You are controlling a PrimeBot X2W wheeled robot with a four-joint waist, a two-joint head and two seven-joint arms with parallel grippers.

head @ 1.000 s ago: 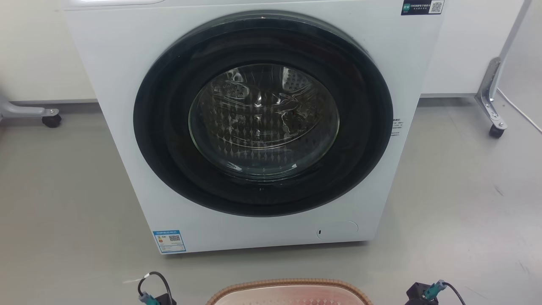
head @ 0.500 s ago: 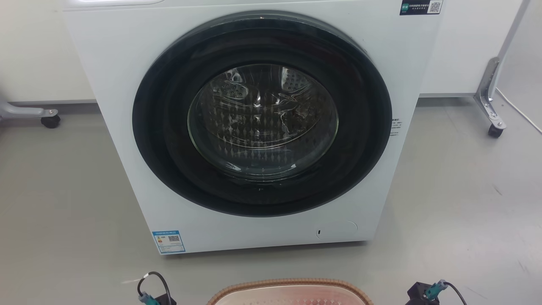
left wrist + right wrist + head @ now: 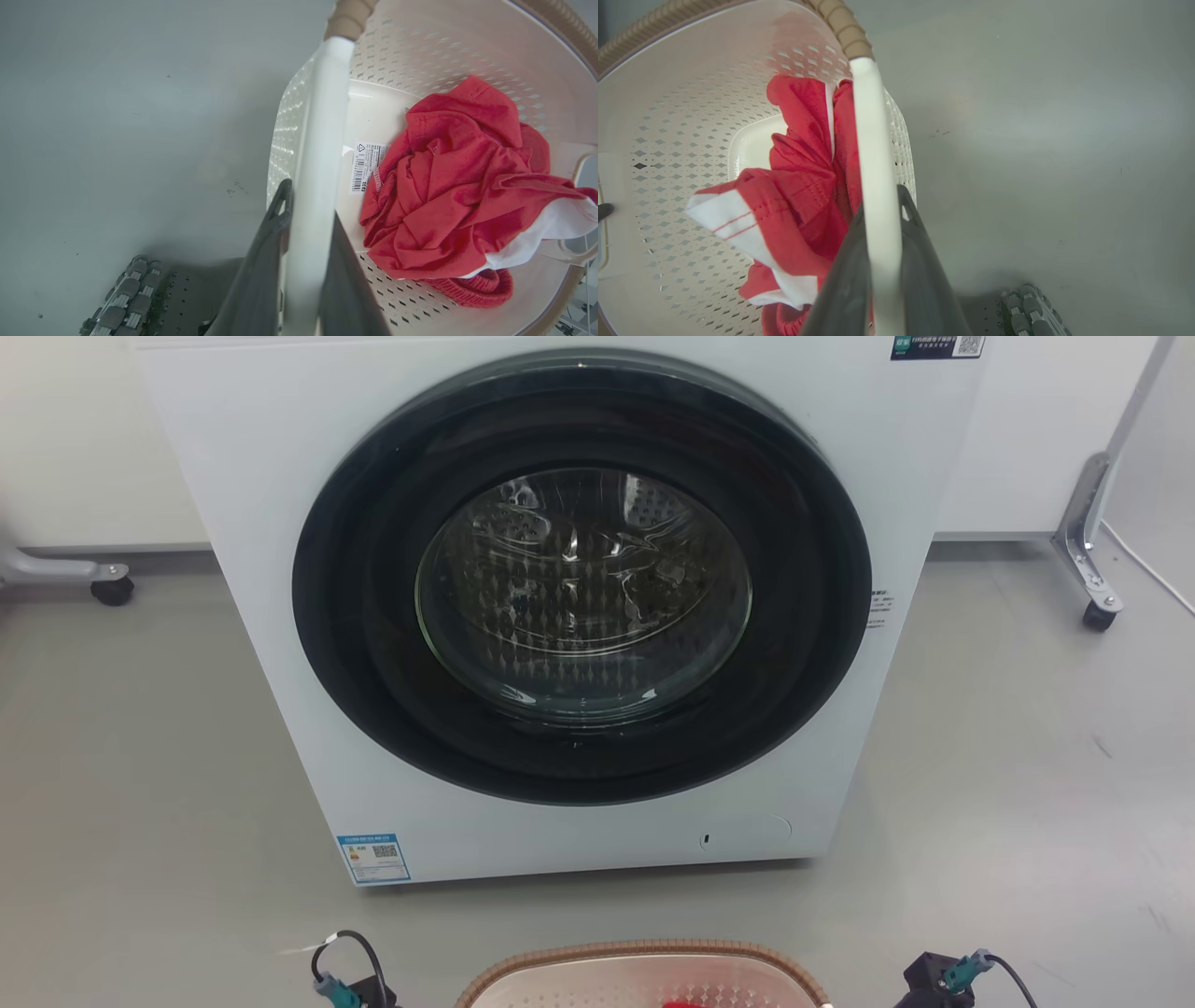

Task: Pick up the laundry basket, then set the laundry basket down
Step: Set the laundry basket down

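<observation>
Here, the cream-white perforated plastic laundry basket (image 3: 644, 950) with its brown woven-look rim sits at the head view's lower edge, before the white front-loading washing machine (image 3: 271, 476). Your left gripper (image 3: 308, 205) points downward, its two dark fingers clamped on a white loop handle (image 3: 322, 116). Your right gripper (image 3: 881, 200) likewise pinches the opposite handle (image 3: 871, 140). Crumpled red-and-white clothing (image 3: 448, 186) lies inside. Whether the base touches the grey floor (image 3: 117, 116), you cannot tell.
</observation>
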